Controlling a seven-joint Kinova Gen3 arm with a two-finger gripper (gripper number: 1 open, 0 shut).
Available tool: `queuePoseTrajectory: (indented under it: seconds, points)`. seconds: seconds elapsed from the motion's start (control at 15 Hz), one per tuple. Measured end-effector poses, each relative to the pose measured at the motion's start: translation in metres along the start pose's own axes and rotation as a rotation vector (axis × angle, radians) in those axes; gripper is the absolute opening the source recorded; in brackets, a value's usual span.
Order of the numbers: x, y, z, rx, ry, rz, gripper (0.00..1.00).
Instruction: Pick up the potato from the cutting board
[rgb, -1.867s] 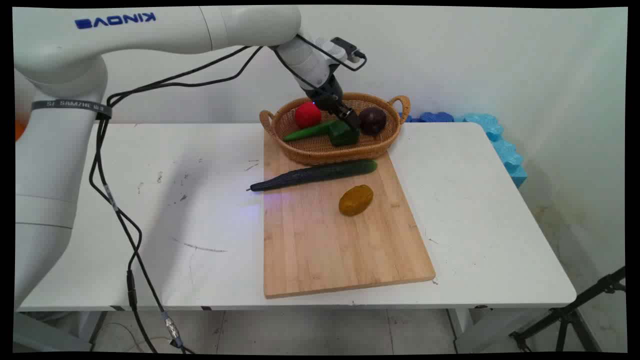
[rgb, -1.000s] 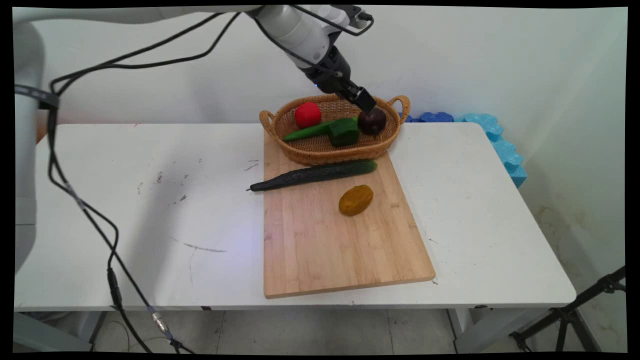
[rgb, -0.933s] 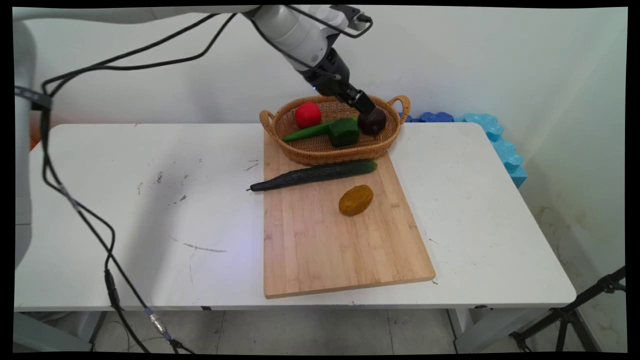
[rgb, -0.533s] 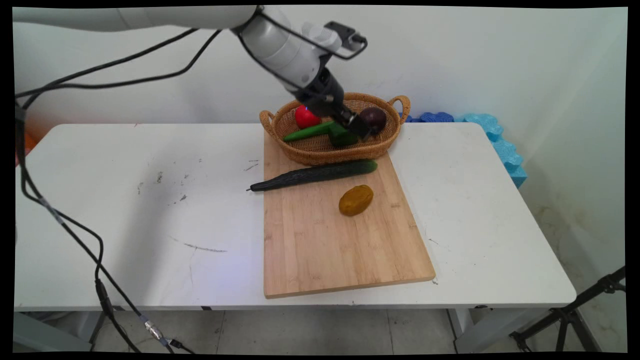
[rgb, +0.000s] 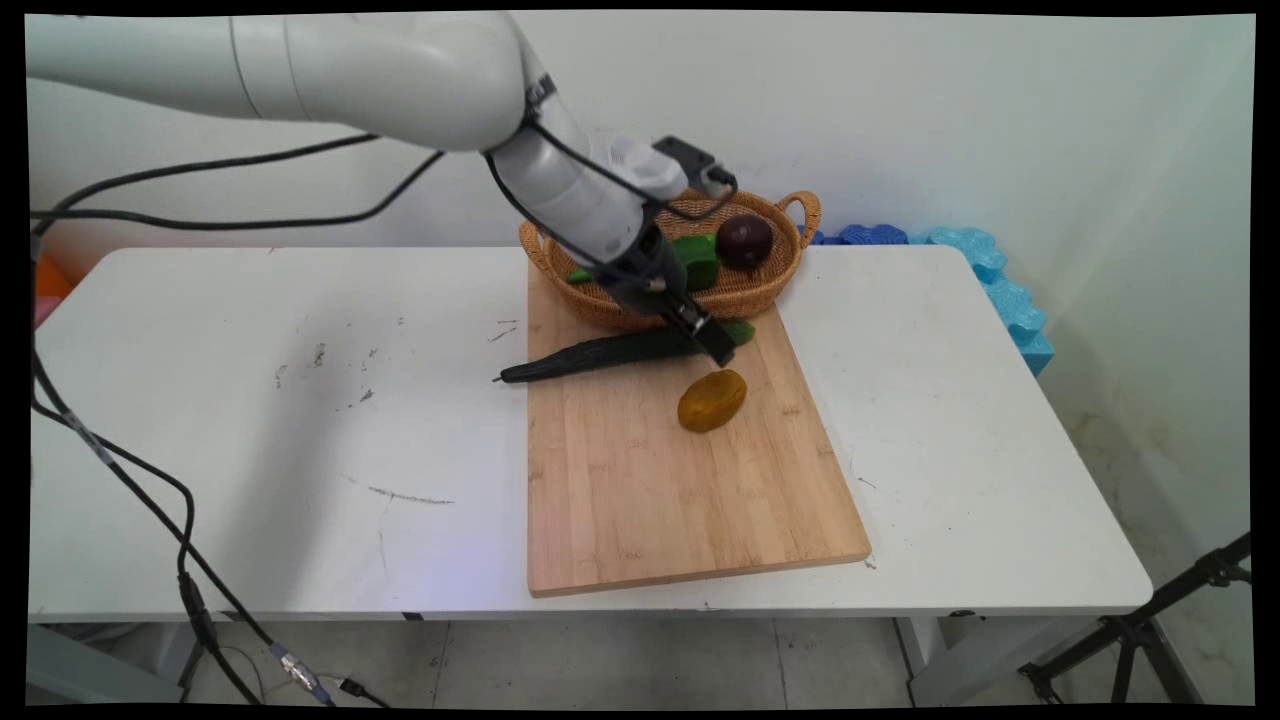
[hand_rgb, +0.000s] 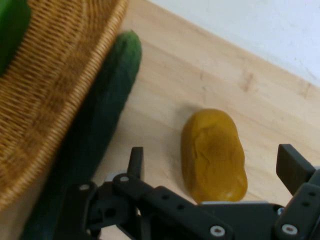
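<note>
The hand (rgb: 718, 348) has come up and forward out of the wicker basket (rgb: 760, 285), where it hovered by the dark purple fruit (rgb: 744, 240) a moment ago, and now hangs low over the wooden cutting board (rgb: 680, 500), just above the thick end of the long dark cucumber (rgb: 600, 353). It holds nothing. In the hand view its two fingers (hand_rgb: 291, 169) stand wide apart, and the yellow-brown potato-shaped piece (hand_rgb: 214, 155) lies on the board between them, a little farther along the line of sight, not touched.

The cucumber lies across the board's far part, its thin tip reaching off the left edge onto the white bench (rgb: 300, 420), its thick end close against the basket's front wall. The potato-shaped piece (rgb: 712, 400) sits just nearer than the cucumber, apart from it. Inside the basket the purple fruit rests at the right, a green pepper-like piece (rgb: 697, 260) beside it; the arm covers the basket's left half. Blue foam pieces (rgb: 985, 275) lie beyond the bench's far right corner.
</note>
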Motion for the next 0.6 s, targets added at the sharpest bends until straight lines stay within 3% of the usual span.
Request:
queuePoseTrajectory:
  seconds: [0.6]
  points:
    - [-0.011,0.01,0.044,-0.012,-0.032,0.043,1.0]
